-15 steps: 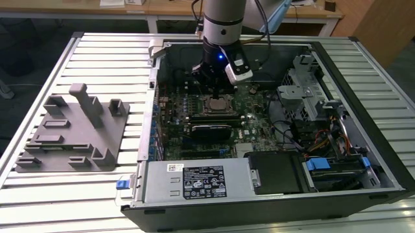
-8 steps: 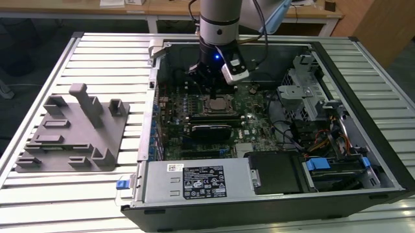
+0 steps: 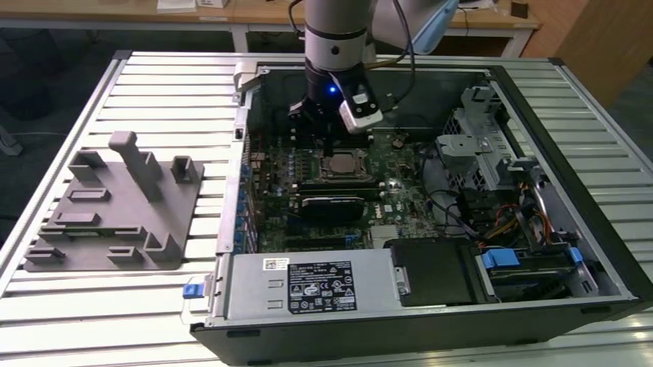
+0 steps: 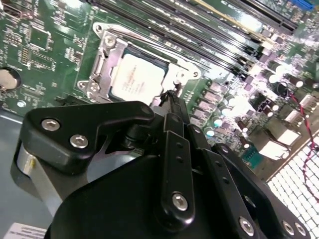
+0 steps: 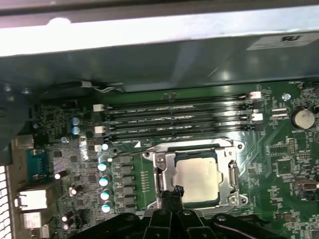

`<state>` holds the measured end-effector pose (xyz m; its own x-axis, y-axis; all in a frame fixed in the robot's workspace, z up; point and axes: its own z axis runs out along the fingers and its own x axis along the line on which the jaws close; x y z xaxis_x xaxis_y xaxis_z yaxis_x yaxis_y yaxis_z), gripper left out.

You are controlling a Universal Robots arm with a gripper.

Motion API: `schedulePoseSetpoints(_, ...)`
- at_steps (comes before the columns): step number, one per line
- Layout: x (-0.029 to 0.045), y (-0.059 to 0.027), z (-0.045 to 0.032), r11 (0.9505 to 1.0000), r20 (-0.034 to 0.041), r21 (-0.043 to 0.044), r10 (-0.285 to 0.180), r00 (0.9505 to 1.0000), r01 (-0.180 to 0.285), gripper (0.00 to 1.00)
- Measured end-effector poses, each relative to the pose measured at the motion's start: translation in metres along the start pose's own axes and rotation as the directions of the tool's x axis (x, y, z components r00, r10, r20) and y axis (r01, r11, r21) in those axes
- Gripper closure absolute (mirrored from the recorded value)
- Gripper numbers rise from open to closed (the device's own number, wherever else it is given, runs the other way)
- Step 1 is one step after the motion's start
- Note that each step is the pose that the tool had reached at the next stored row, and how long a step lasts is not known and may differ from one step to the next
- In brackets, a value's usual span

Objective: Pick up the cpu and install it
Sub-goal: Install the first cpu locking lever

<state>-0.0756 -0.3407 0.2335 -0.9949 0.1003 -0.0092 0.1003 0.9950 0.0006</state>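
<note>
three views, one cpu lying in its socket.
exterior view: the cpu (image 3: pixel 345 164) lies flat on the motherboard inside the open computer case (image 3: pixel 571 122), with the hand (image 3: pixel 329 142) just above it. a grey fixture (image 3: pixel 112 206) stands well apart on the worktop (image 3: pixel 153 84). second wrist view: the hand (image 4: pixel 171 97) is clenched and empty over the chip's edge; contact cannot be told. first wrist view: memory slots (image 5: pixel 174 119) lie beside the socket frame (image 5: pixel 162 169). likely light, stiff, slick-lidded and fragile underneath, so best gripped by opposite edges.
</note>
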Motion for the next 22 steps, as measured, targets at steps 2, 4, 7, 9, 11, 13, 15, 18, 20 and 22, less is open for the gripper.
schedulePoseSetpoints(2, 0.0032, -0.0003, 0.0000, 1.0000, 0.0001, 0.0000, 0.000, 1.0000, 0.000, 0.89)
schedulePoseSetpoints(4, 0.0064, -0.0007, -0.0001, 1.0000, 0.0001, 0.0001, 0.000, 1.0000, 0.000, 0.89)
schedulePoseSetpoints(7, 0.0089, -0.0008, -0.0001, 1.0000, 0.0001, 0.0000, 0.000, 1.0000, 0.000, 0.89)
schedulePoseSetpoints(9, 0.0095, -0.0010, -0.0001, 1.0000, 0.0000, 0.0001, 0.000, 1.0000, 0.000, 0.89)
schedulePoseSetpoints(11, 0.0097, -0.0010, -0.0001, 1.0000, 0.0000, 0.0000, 0.000, 1.0000, 0.000, 0.89)
schedulePoseSetpoints(13, 0.0100, -0.0010, -0.0001, 1.0000, 0.0001, 0.0001, 0.000, 1.0000, 0.000, 0.89)
schedulePoseSetpoints(15, 0.0112, -0.0012, -0.0001, 1.0000, 0.0001, 0.0000, 0.000, 1.0000, 0.000, 0.89)
schedulePoseSetpoints(18, 0.0156, -0.0016, -0.0002, 1.0000, 0.0000, 0.0001, 0.000, 1.0000, 0.000, 0.89)
schedulePoseSetpoints(20, 0.0188, -0.0019, -0.0002, 1.0000, 0.0000, 0.0000, 0.000, 1.0000, 0.000, 0.89)
schedulePoseSetpoints(22, 0.0216, -0.0022, -0.0002, 1.0000, 0.0000, 0.0001, 0.000, 1.0000, 0.000, 0.89)
